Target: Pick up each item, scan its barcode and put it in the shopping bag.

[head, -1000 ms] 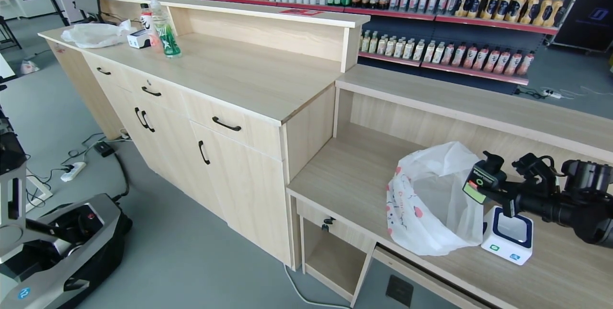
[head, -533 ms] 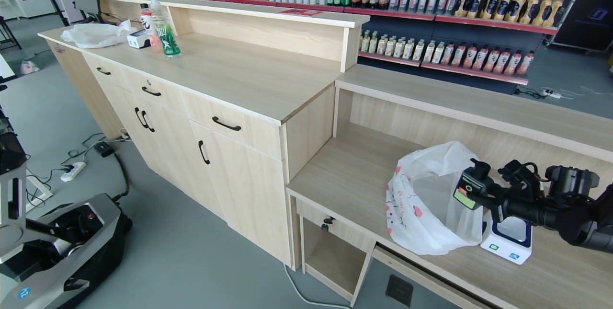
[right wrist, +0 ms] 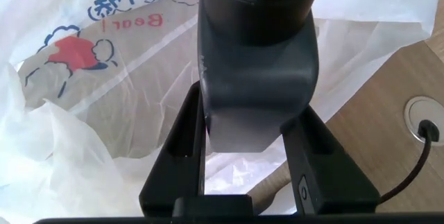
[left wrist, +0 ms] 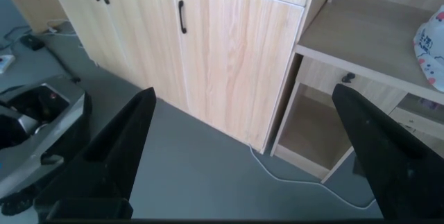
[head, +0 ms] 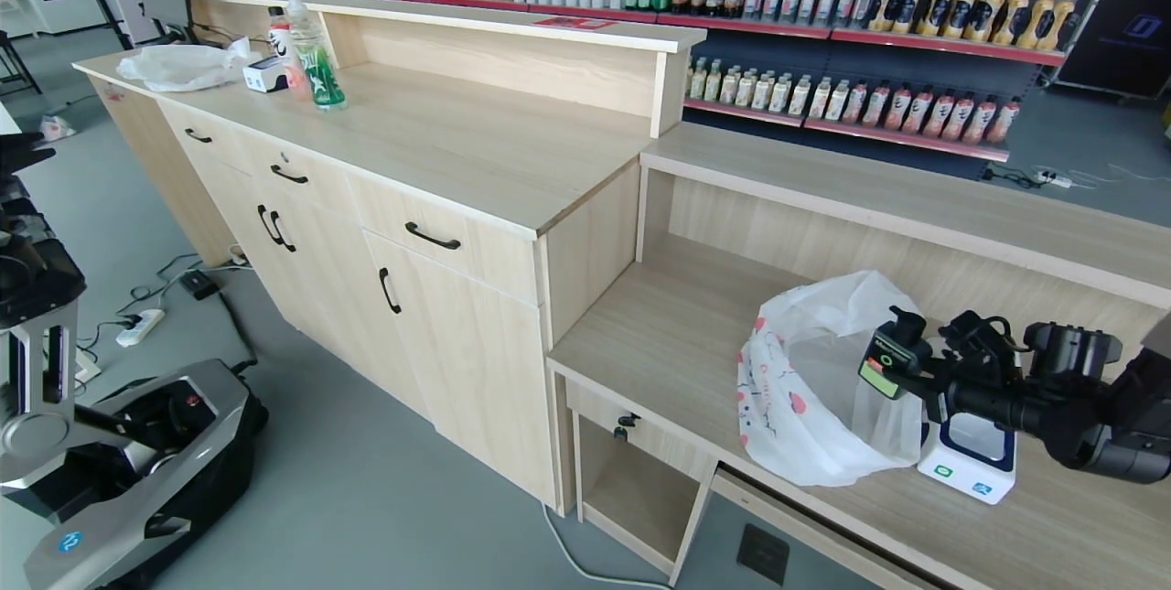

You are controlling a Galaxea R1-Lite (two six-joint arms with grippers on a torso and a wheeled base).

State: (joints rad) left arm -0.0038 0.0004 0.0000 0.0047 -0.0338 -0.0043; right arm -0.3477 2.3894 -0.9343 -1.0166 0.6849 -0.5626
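Item (right wrist: 257,64), where is it?

It is a dark thing with a green and red label. The right end effector (right wrist: 253,134) holds it up over the open mouth of the shopping bag (head: 805,407). One finger is on each side, squeezed tight on it.

Does it touch the bag?

I cannot tell. The white plastic is right under it.

Where is the bag?

It sits on the low table (head: 668,334). It is white with little red and blue pictures. A small white and blue scanner box (head: 968,462) stands just beside it, under the right arm.

And the other arm?

The left end effector (left wrist: 243,92) is well apart from the bag. It hangs over the grey floor (left wrist: 208,154), in front of the wooden cupboard doors (left wrist: 236,50). Its two dark fingers are spread wide, with nothing between them.

What else is around?

Far off on the higher table (head: 476,142) stand some bottles (head: 316,59), a small box (head: 265,73) and another plastic bag (head: 178,67). Behind it all are shelves (head: 823,32) with long rows of drinks.
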